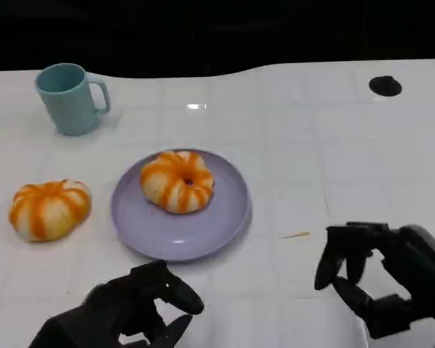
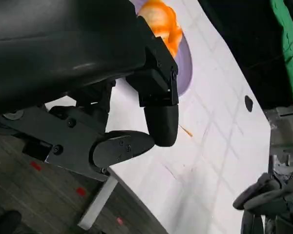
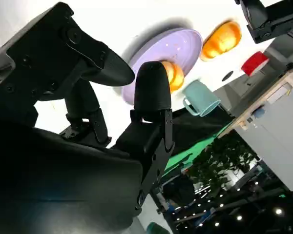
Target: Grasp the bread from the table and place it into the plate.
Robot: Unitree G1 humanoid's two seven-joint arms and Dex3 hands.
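One orange-striped bread (image 1: pixel 177 181) lies in the lilac plate (image 1: pixel 219 217) at the table's middle. A second striped bread (image 1: pixel 49 209) sits on the white table to the left of the plate. My left hand (image 1: pixel 134 308) hovers low near the front edge, below the plate, fingers nearly closed and holding nothing. My right hand (image 1: pixel 377 279) is at the front right, fingers nearly closed and curved, also holding nothing. The right wrist view shows the plate (image 3: pixel 178 44), the bread in it (image 3: pixel 174 75) and the other bread (image 3: pixel 222 40). The left wrist view catches the plated bread (image 2: pixel 161 22).
A teal mug (image 1: pixel 71 98) stands at the back left, seen too in the right wrist view (image 3: pixel 201 98). A black round hole (image 1: pixel 385 85) marks the table's far right. A small orange crumb (image 1: pixel 295 235) lies right of the plate.
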